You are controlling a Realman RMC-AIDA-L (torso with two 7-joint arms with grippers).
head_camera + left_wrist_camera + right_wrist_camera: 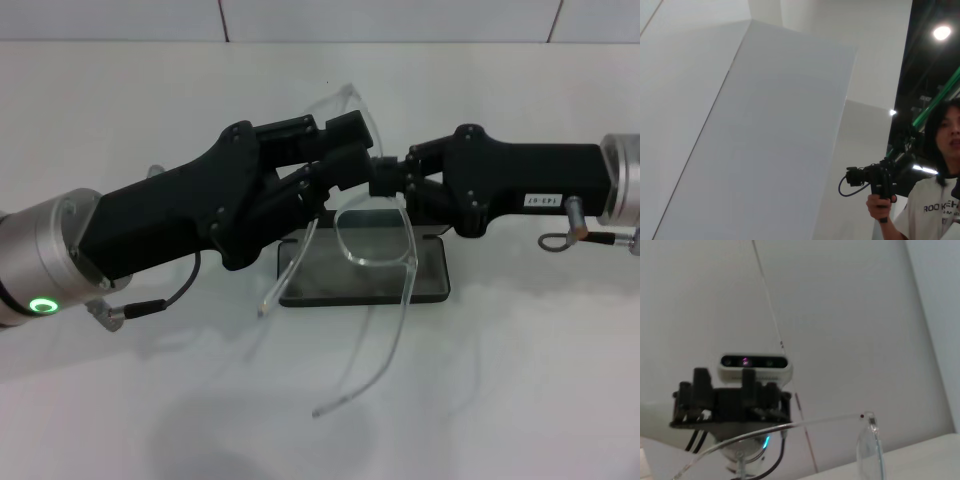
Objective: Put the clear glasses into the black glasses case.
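Clear plastic: the clear glasses [375, 240] raised above the white surface [520, 380], lenses over the black glasses case [365, 272], both thin arms unfolded and hanging toward the viewer. Case open and flat on the surface, grey lining upward, directly beneath the frame. Left claw [345, 150] entering from the left, fingers [350, 128] part open beside the frame. Right claw [385, 178] entering from the right, closed on the frame's top edge by the bridge, tip to tip with the left claw. Head view only: both claws, case and whole frame together. Right wrist view only: one lens [870, 450] edge-on with an arm running from it, plus the left claw with its wrist camera [754, 362] against a pale wall. Left wrist view: no task objects; white panels and a person [935, 190] holding a camera rig [880, 180].
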